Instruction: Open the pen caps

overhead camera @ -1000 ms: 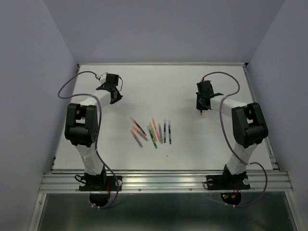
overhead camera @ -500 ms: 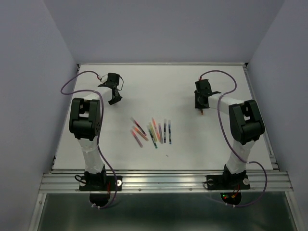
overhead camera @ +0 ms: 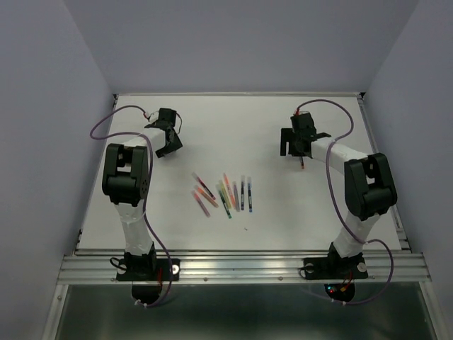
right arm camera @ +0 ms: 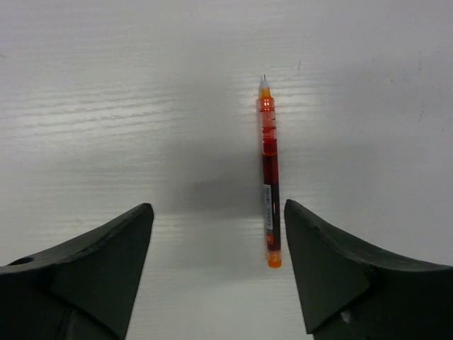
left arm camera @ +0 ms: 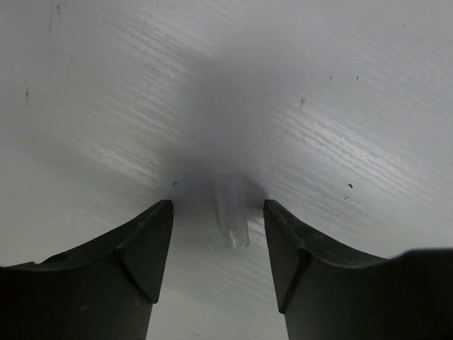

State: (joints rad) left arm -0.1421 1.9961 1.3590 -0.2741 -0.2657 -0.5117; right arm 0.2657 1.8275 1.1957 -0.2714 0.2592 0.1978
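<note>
STATUS. Left fingers (left arm camera: 152,241): apart, holding nothing. A clear cap (left arm camera: 231,216) lies flat on the bench (overhead camera: 233,127) in the gap btwn them, lower centre of the left wrist view; no contact that I can see.

Right fingers (right arm camera: 322,255): wide apart, holding nothing. An orange pen (right arm camera: 269,188) lies on the bench btwn them, right of centre in the right wrist view, nib bare and pointing to the top of frame, close to the right-hand finger but apart from it.

STEP IN HAND (est.). One pen is uncapped; pen and cap are set down at opposite sides of the bench.

NEXT MOVE (est.). The pen group (overhead camera: 223,193) lies fanned at the centre of the top view, well apart from both arms. Whether those pens have caps on is too small to tell.
1. Lift both arms clear of the cap and pen.
2. Bring one arm in to the group.
3. Pick an outer pen, as its neighbours lie close.
4. Grip barrel w/ one arm, cap end w/ the other; pull along the axis.
</note>
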